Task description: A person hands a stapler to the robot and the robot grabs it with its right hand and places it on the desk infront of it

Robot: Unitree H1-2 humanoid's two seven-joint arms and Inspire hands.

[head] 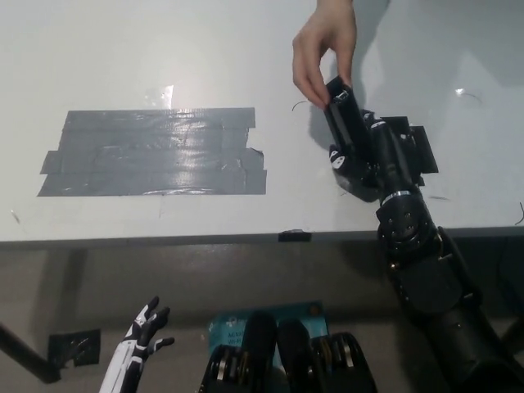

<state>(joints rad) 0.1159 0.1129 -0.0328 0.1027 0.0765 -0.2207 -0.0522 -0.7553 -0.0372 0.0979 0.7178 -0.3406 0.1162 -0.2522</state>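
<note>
Stapler (343, 115), one, black, pinched at top by one person's hand (323, 49), clasped lower by right hand (364, 160). Left hand (141, 340) below desk (164, 49), fingers spread.

A person's hand (323, 49) pinches the top end of a black stapler (344, 123) above a white desk (164, 57). The robot's black right hand (364, 160) is wrapped around its lower part. The white left hand (143, 332) rests below the desk edge, fingers spread.

Grey tape patch (151, 153) on the white surface, blue object (229, 327) below its edge
</note>
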